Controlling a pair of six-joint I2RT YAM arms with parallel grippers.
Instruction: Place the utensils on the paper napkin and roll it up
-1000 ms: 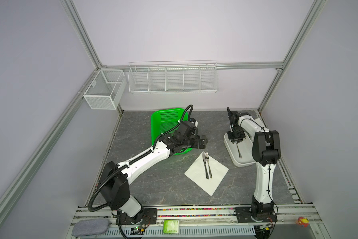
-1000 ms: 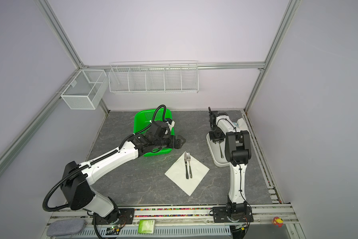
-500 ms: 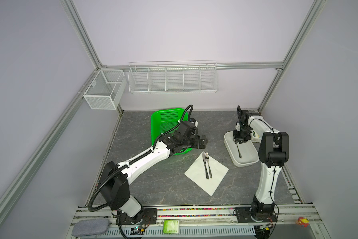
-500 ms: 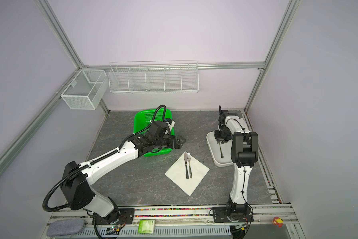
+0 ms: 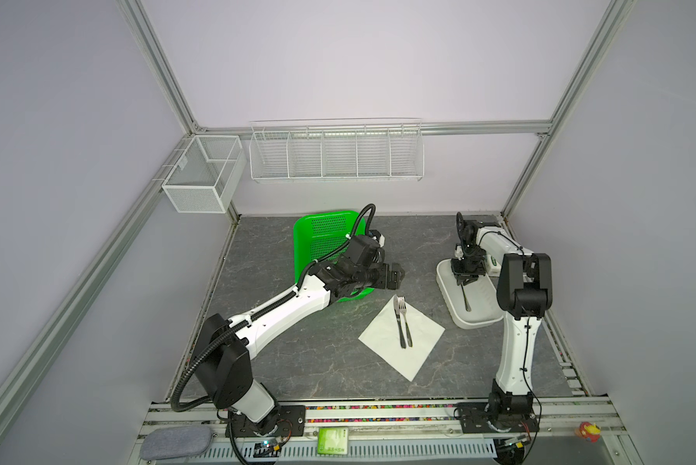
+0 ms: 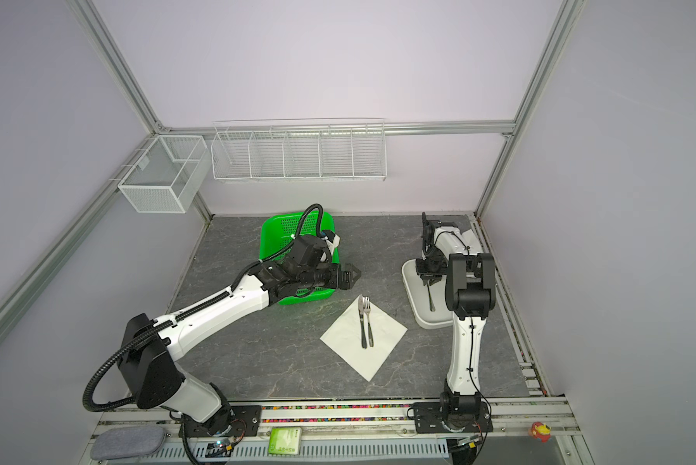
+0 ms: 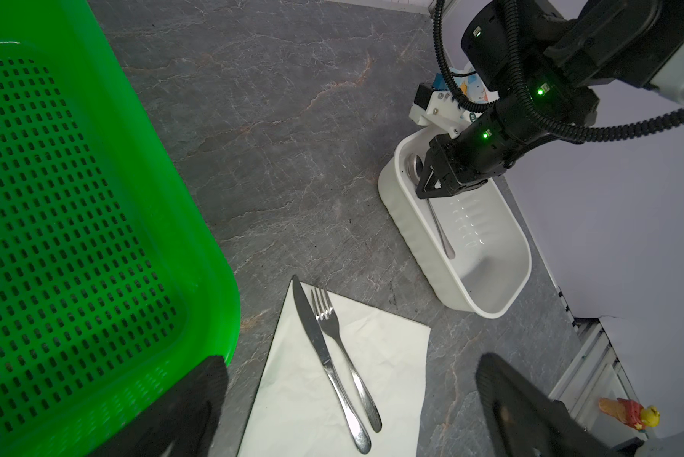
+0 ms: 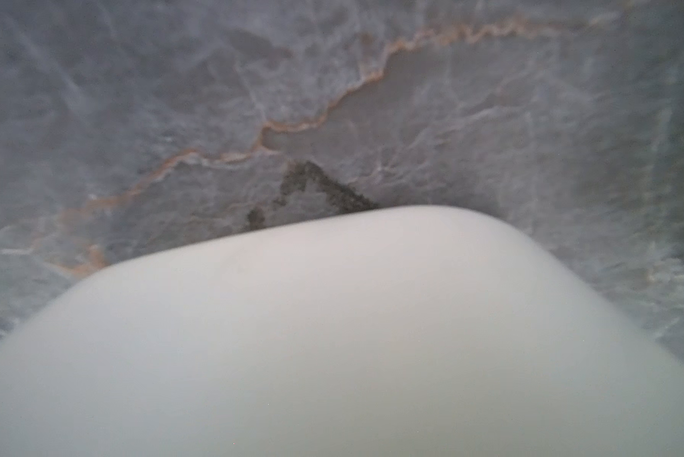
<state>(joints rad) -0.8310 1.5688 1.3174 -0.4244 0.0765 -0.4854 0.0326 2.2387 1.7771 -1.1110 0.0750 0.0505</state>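
Observation:
The white paper napkin (image 5: 382, 340) (image 6: 342, 342) (image 7: 292, 395) lies as a diamond on the grey table. On it, side by side, rest the knife (image 5: 398, 322) (image 7: 316, 344) and the fork (image 5: 406, 326) (image 7: 344, 352). The spoon (image 5: 464, 298) (image 6: 430, 298) (image 7: 439, 225) lies inside a white tray (image 5: 479, 322) (image 7: 490, 285) (image 8: 332, 316). My right gripper (image 5: 463, 280) (image 6: 427, 281) (image 7: 427, 190) reaches down into the tray, its fingers narrowed around the spoon's neck; contact is unclear. My left gripper (image 5: 396, 275) (image 6: 354, 275) (image 7: 354, 380) hovers wide open, empty, beyond the napkin's far corner.
A green perforated basket (image 5: 322, 241) (image 7: 75, 198) stands behind my left wrist. A blue-and-white tissue pack (image 5: 491, 263) (image 7: 471, 85) sits behind the tray. Wire baskets (image 5: 336, 151) hang on the walls. The right wall runs close to the right of the tray.
My right gripper has come down into the tray onto the spoon and its fingers have drawn closer together; the right elbow swung rightward. The left arm, napkin, knife and fork have stayed put.

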